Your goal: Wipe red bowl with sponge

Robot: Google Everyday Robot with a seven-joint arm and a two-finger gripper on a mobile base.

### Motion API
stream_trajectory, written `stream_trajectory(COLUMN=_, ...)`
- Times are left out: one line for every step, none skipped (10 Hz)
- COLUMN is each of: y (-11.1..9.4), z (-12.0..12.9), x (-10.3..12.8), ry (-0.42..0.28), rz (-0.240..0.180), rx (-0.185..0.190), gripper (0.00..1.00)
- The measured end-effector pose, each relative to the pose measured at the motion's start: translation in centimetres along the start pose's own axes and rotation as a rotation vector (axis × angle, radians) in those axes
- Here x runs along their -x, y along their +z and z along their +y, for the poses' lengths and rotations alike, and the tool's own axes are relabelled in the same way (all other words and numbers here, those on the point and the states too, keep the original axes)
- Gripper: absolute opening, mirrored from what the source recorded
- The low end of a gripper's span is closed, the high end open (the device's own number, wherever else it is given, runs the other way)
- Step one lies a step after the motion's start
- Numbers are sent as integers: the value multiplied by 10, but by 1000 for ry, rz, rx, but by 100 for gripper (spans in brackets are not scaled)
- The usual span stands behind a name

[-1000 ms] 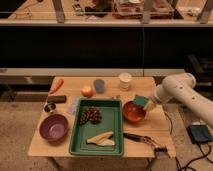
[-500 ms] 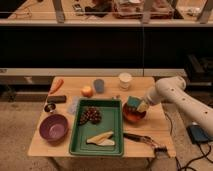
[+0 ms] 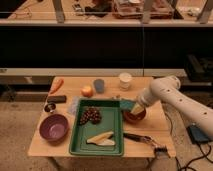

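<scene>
Right of centre: my gripper point(image 3: 136, 107) clamps rectangular teal-topped sponge point(image 3: 127, 104) over left rim of round, shallow red bowl point(image 3: 134, 117); wooden table point(image 3: 157, 125).

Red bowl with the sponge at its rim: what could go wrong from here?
1. The tool has the sponge at the left rim of the red bowl, off centre; pushing there could tip the bowl or slide it into the green tray beside it.
2. A dark-handled utensil lies just in front of the bowl; a sliding bowl might knock it toward the table edge.
</scene>
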Motion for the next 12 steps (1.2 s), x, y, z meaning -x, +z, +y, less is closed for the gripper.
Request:
stream_trajectory(y=-1, z=5, x=-1, ry=-9, rz=6, rx=7, gripper=0)
stream_trajectory(y=-3, z=11, x=-7, ry=-9, rz=19, rx=16, gripper=0)
stream_trajectory(y=-5, z=13, x=-14, ry=-5, rz=29, rx=20, gripper=0)
stream_trajectory(y=-7, z=13, x=-19, ry=-2, rz=38, rx=19, gripper=0)
stream_trajectory(y=-8, z=12, x=-23, ry=1, rz=47, rx=18, gripper=0)
stream_trajectory(y=-12, z=9, x=-32, ry=13, rz=61, rx=11, gripper=0)
stream_trajectory(y=-13, z=7, x=-38, ry=25, rz=71, rx=6, gripper=0)
stream_trajectory(y=-16, z=4, x=-47, ry=44, rz=83, rx=-4, gripper=0)
stream_trajectory(y=-18, z=-3, x=-56, ry=70, rz=98, rx=-19, gripper=0)
stream_trajectory(y=-17, z=-8, x=-62, ry=87, rz=104, rx=-27, gripper=0)
stream_trajectory(y=-16, z=-19, x=-69, ry=112, rz=111, rx=-35, gripper=0)
stream_trajectory(y=-12, z=-29, x=-73, ry=133, rz=112, rx=-42, gripper=0)
